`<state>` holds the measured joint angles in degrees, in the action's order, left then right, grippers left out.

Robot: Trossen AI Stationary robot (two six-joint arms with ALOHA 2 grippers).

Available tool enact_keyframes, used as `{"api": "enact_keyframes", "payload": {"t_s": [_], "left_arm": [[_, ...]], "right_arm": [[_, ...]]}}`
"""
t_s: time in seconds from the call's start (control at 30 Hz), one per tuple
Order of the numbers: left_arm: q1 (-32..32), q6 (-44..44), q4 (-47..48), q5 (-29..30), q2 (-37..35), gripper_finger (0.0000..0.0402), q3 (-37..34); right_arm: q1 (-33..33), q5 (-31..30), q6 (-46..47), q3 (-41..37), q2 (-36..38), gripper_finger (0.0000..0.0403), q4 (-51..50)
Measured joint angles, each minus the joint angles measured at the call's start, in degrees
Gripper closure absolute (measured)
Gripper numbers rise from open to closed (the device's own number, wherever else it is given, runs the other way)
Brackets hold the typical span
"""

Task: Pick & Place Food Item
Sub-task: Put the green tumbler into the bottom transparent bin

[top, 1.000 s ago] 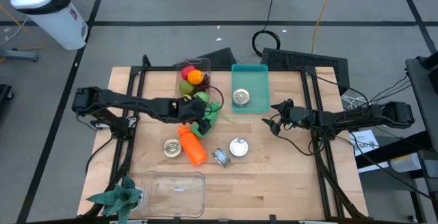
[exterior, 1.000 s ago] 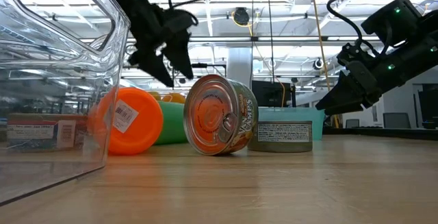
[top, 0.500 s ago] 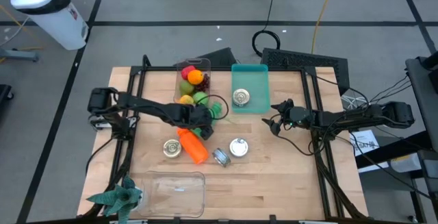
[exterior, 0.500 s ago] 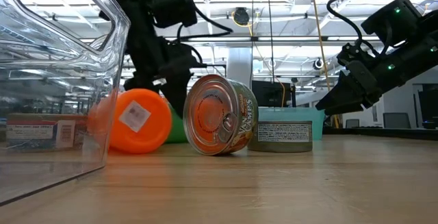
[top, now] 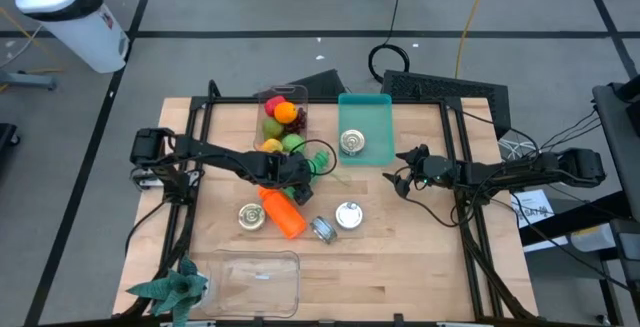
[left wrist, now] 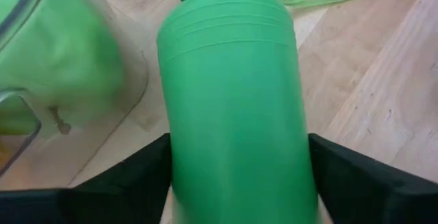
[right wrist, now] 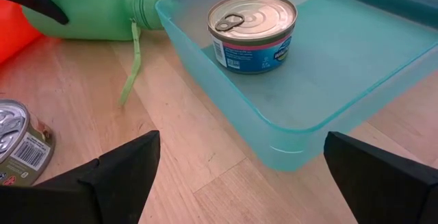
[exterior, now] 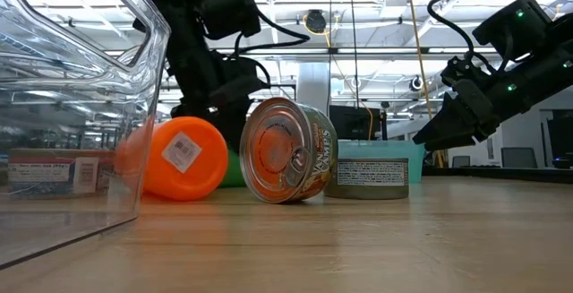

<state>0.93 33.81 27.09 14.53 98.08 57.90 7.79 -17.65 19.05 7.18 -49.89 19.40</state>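
Note:
A green bottle (top: 313,164) lies on its side on the table, between a clear fruit box (top: 282,115) and an orange bottle (top: 283,214). It also shows in the low view (exterior: 235,169) and the right wrist view (right wrist: 89,11). My left gripper (top: 293,175) is down over the green bottle (left wrist: 236,80). It is open, with one finger (left wrist: 130,179) on each side of the bottle's body. My right gripper (top: 404,173) is open and empty, hovering to the right of a teal tray (top: 380,107). The tray holds a tin can (right wrist: 252,32). My left gripper's fingers stand along both long sides of the green bottle's body (left wrist: 236,155), slanting down from the table's left. The bottle fills the gap between them. I cannot tell whether the fingers touch it. The bottle lies on the table.
Three tin cans (top: 252,216) (top: 348,215) (top: 323,230) lie near the orange bottle. A clear empty box (top: 258,279) and a green plant (top: 168,287) are at the near edge. The fruit box stands close behind the green bottle. There is bare wood at the near right.
My left gripper has come down from above the bottles and gone a little toward the table's right, so that its fingers now stand on either side of the green bottle. The orange bottle beside it has rolled a little where it lies.

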Motion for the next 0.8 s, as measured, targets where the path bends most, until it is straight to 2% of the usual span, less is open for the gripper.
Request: {"api": "enact_keyframes", "payload": {"t_s": [0.13, 0.23, 0.33, 0.47, 0.6, 0.8], "left_arm": [[0.00, -0.94, -0.05, 0.02, -1.65, 0.0160, -0.25], [0.00, -2.06, -0.59, 0.07, -4.34, 0.0190, -0.24], [0.00, -3.57, -0.59, 0.19, -7.50, 0.0199, -0.21], [-0.19, -5.57, -0.39, -0.36, -12.45, 0.0191, -0.21], [-1.40, -7.72, 0.10, -5.71, -18.14, 0.0189, -0.16], [-8.10, -7.36, 0.58, -20.20, -27.37, 0.0206, -0.14]], "right_arm": [[-0.02, 0.00, 0.00, 0.00, 0.00, 0.0009, 0.01], [-0.01, 0.00, 0.00, 0.00, -0.01, 0.0009, 0.01], [-0.01, 0.00, -0.02, 0.00, 0.00, 0.0009, 0.02], [0.00, 0.00, -0.02, 0.00, 0.00, 0.0009, 0.02], [0.00, 0.00, -0.02, 0.00, 0.00, 0.0009, 0.00], [-0.02, 0.00, -0.02, 0.00, -0.01, 0.0009, -0.43]]}}
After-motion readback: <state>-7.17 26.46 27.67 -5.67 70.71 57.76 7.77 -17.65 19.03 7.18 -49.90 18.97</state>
